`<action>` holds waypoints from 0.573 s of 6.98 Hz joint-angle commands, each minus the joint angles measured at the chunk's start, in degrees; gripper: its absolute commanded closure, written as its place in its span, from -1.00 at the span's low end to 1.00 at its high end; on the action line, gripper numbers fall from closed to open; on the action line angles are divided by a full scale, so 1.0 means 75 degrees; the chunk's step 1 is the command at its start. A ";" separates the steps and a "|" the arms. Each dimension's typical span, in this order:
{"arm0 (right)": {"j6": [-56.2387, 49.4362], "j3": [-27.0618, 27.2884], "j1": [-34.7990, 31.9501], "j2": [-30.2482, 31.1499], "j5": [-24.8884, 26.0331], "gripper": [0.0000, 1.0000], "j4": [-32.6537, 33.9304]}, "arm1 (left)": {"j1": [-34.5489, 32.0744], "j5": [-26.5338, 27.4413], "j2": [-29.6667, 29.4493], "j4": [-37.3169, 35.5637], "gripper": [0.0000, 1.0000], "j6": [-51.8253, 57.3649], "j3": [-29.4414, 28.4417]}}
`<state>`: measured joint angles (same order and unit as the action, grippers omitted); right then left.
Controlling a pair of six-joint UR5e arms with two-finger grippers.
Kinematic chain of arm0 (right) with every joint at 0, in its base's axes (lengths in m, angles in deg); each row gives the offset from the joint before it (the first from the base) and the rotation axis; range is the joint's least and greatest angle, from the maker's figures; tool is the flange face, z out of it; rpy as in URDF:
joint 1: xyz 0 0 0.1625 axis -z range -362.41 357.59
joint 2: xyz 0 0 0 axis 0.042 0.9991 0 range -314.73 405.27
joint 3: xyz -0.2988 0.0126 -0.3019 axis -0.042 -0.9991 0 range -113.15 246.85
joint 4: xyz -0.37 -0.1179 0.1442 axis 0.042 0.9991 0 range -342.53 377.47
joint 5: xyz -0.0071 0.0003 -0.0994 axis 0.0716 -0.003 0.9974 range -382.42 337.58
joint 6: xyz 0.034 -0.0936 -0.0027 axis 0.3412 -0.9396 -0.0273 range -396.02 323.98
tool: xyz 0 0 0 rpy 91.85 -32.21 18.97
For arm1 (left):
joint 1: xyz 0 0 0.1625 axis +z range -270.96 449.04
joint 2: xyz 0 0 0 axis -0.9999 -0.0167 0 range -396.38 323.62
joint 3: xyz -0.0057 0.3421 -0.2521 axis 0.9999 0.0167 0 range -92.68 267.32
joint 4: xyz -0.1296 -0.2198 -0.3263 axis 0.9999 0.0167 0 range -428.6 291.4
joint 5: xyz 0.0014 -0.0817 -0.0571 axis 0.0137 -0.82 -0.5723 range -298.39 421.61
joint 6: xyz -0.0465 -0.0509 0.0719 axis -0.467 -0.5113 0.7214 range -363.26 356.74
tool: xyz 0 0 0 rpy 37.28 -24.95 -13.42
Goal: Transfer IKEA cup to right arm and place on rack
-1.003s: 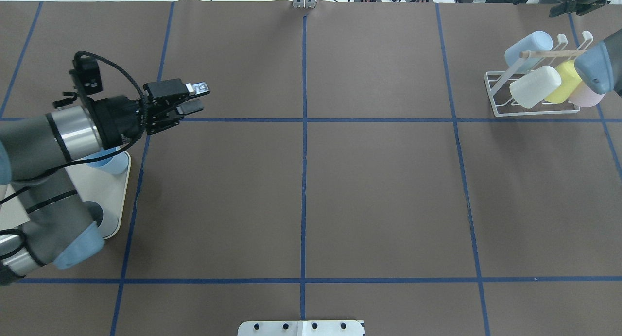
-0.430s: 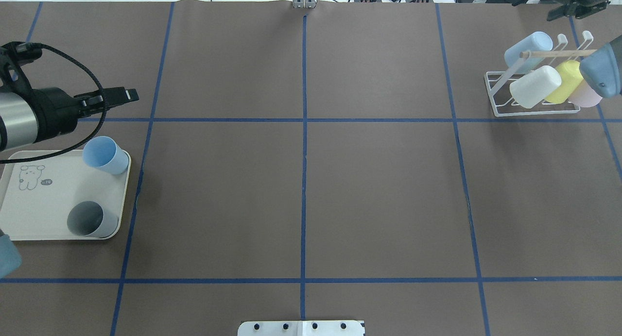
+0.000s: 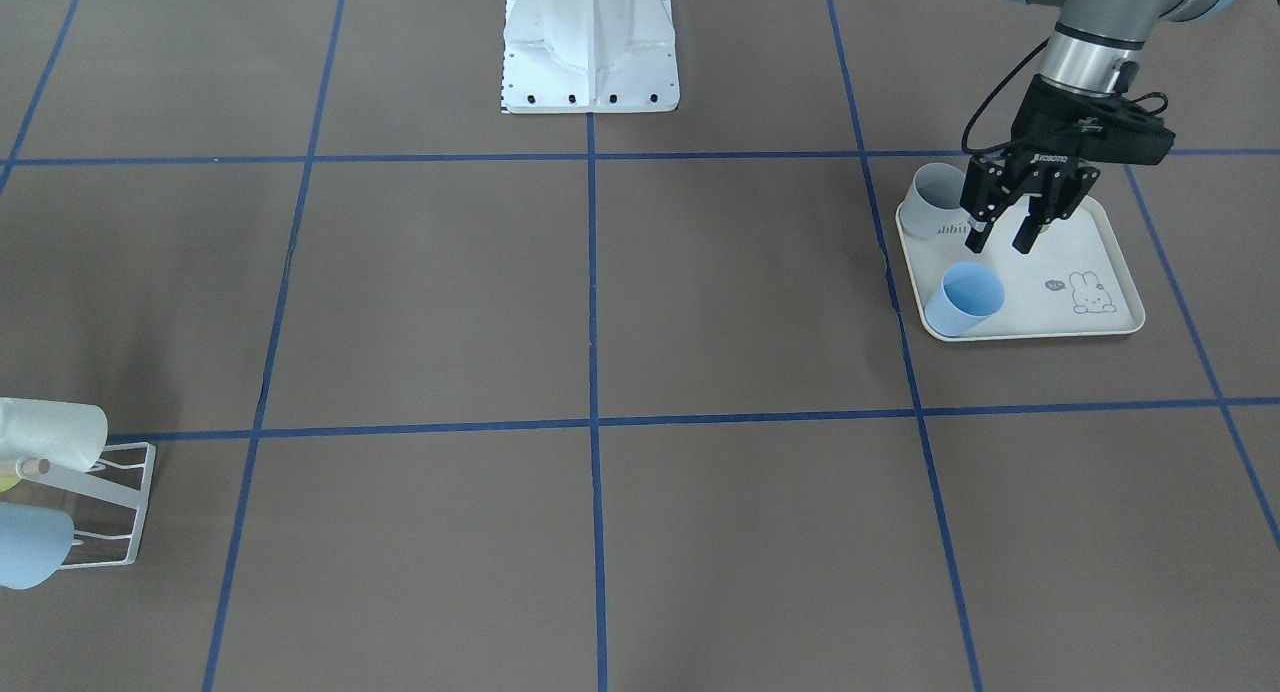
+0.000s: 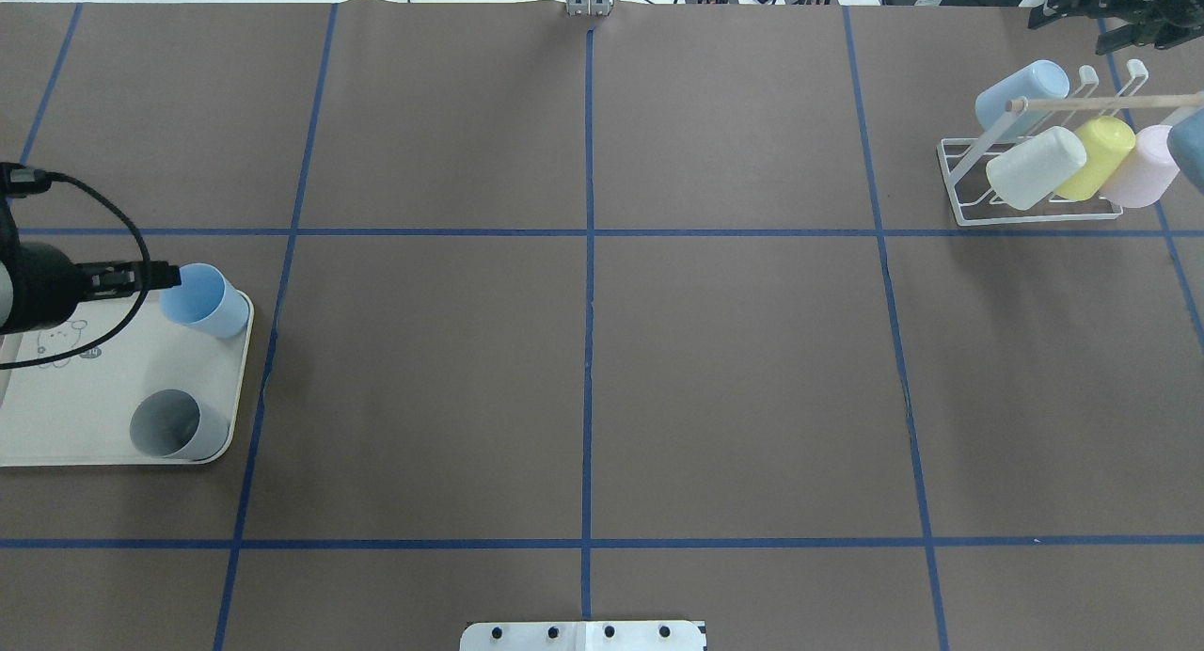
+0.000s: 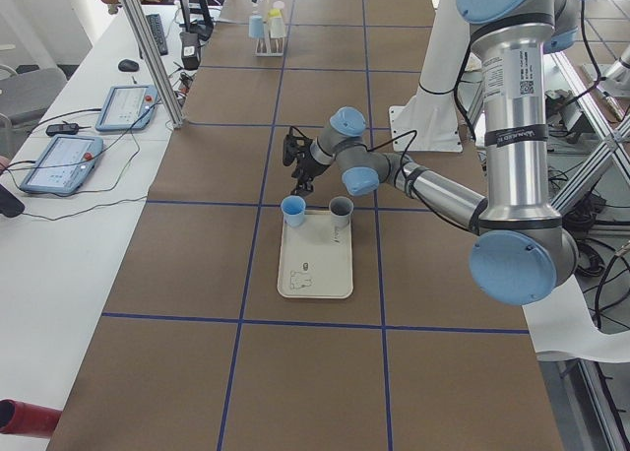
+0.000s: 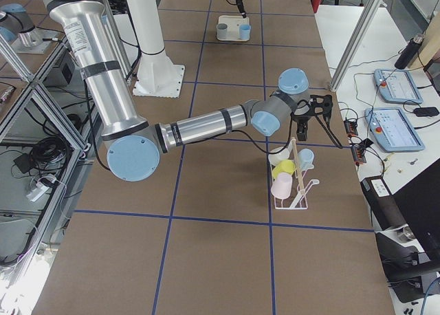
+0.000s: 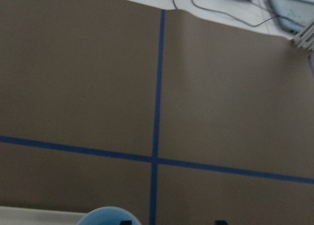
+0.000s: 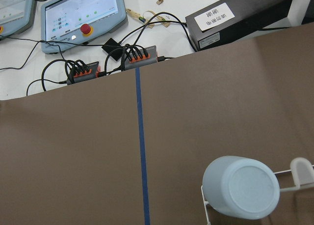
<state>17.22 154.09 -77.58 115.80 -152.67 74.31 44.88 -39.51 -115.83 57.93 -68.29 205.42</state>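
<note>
A second ago the left claw hung out over the bare surface, well clear of the tray, and its arm lay across the tray and hid most of it. Since then it has swung back and come down. It now sits above the tray, fingers pointing down and spread apart with nothing between them.

The right arm has pulled away too. Its blue-grey joint, which had covered the pink cup on the rack, now shows only at the edge of the overhead view, so that cup is in plain sight. The right claw hangs near the rack, higher than the cups on it. Its fingers are spread wide.

The blue cup stands upright on the tray, mouth up, in the corner away from the robot and toward the middle of the surface. It is a plain, smooth, light-blue tumbler, wider at the rim than at the base, and it is empty. It sits just beyond the left claw's tips, on the side away from the robot's base, and lower than them. The left wrist view catches only the arc of its rim at the bottom edge. A grey cup of the same shape stands on the claw's other side, toward the robot.
</note>
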 commanded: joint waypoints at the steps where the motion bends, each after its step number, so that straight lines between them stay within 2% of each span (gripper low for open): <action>1: -0.0255 -0.0042 -0.0033 0.0064 -0.0024 -1.00 -0.0043 | -0.0041 -0.1708 0.0841 -0.0298 -0.38 0.0538 0.0131; 2: -0.0301 -0.0124 -0.0032 0.0031 -0.0059 -1.00 -0.0067 | -0.0053 -0.1984 0.0971 -0.0799 -0.43 0.0492 0.0305; 4: -0.0232 -0.0008 0.0014 0.0053 -0.0070 -1.00 -0.0079 | 0.0028 -0.2208 0.0939 -0.1050 -0.46 0.0468 0.0261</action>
<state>15.30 153.59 -77.57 115.90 -153.07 73.78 44.66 -54.66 -108.53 51.13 -64.65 207.54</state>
